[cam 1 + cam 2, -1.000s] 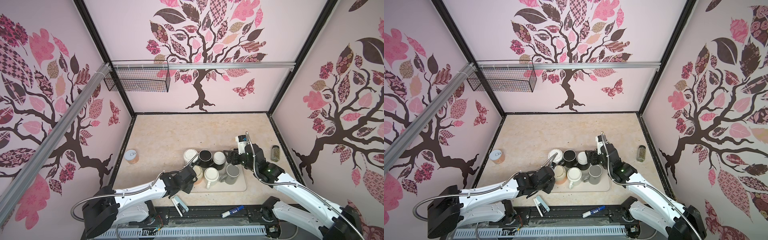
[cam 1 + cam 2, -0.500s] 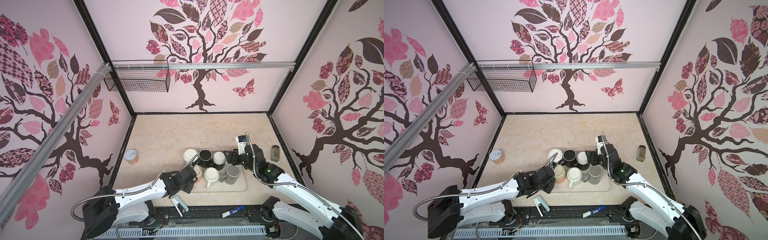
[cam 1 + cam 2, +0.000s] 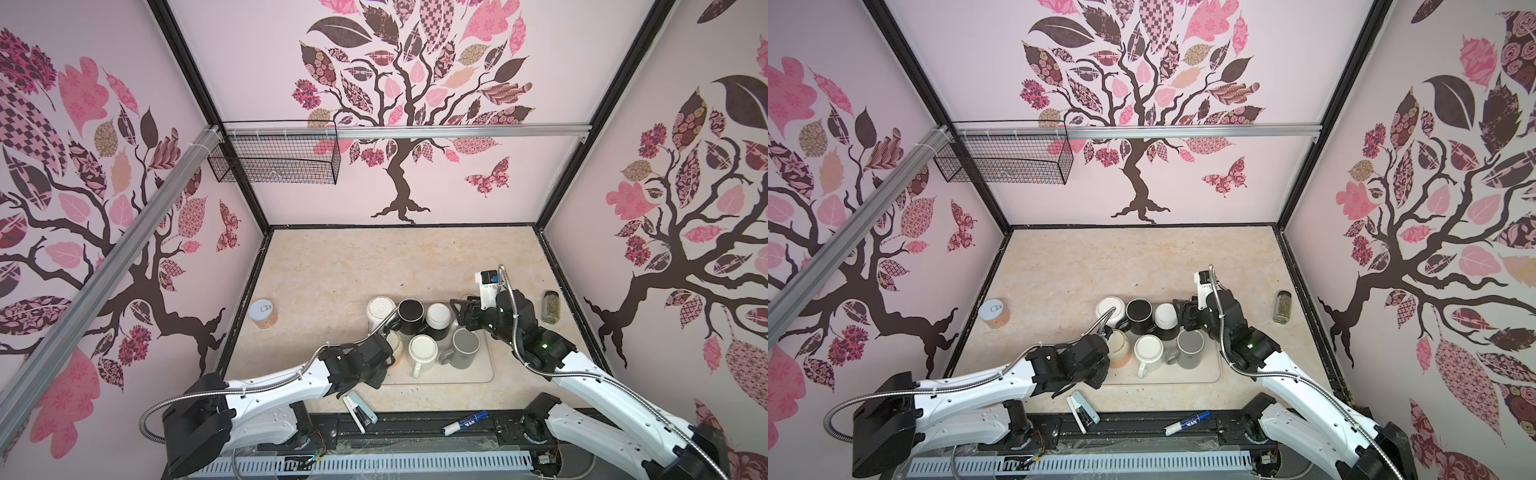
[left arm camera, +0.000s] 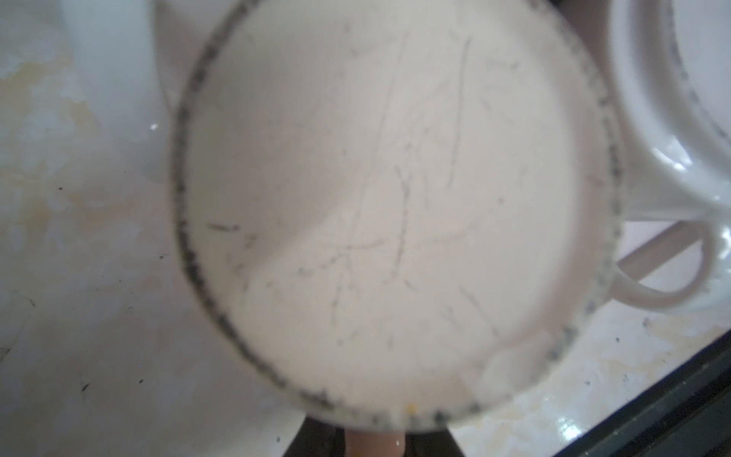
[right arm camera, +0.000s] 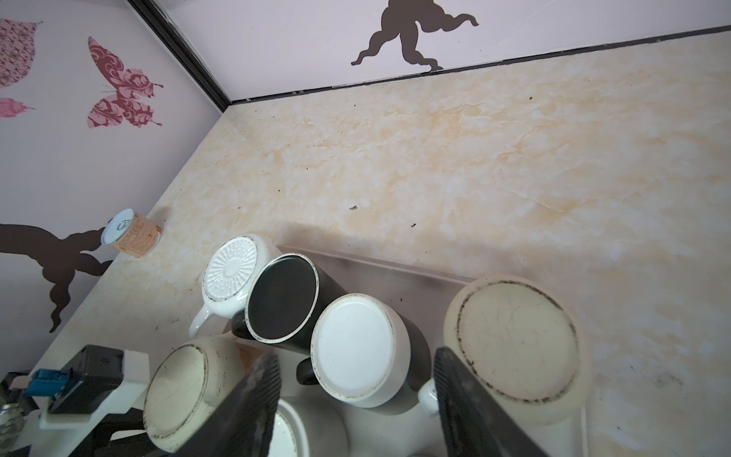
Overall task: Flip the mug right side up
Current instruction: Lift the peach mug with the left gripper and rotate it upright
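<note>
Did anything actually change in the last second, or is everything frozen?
The left gripper has closed on the upside-down peach mug; the right gripper has narrowed a little but remains open. Both arms, the other mugs and the tray have barely moved.

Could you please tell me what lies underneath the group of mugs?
A flat beige tray lies under the mugs; it shows bare along its near and far edges and between the mugs. The mugs cover only part of the rest, so nothing else beneath them can be seen.
</note>
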### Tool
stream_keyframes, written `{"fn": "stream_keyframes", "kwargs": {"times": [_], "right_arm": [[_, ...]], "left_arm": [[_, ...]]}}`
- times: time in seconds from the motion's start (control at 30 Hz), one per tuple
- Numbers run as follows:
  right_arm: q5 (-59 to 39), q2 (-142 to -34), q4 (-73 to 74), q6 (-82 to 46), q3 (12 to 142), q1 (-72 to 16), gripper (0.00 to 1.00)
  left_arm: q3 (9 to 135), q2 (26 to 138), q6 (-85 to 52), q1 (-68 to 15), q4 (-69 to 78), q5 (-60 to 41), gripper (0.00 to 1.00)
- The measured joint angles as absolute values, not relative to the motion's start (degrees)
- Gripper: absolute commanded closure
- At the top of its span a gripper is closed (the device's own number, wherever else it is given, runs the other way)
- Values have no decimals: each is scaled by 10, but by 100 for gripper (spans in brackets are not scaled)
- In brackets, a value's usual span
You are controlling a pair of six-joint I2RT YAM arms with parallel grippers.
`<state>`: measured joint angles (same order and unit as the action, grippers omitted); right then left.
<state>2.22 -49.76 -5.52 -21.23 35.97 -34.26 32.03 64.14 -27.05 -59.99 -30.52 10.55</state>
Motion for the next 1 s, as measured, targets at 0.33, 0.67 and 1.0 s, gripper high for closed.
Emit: {"fn": "stream_keyframes", "kwargs": {"times": [0.33, 0.67, 1.0], "right_arm": [[-21, -461, -53, -233, 356, -343, 39], [-173, -450, 77, -366, 286, -343, 44], [-273, -470, 234, -503, 255, -361, 45]], "left_arm": [[376, 503, -281, -625, -450, 147, 100], [443, 438, -284, -625, -395, 174, 100], [457, 453, -285, -574, -239, 173, 100]]}}
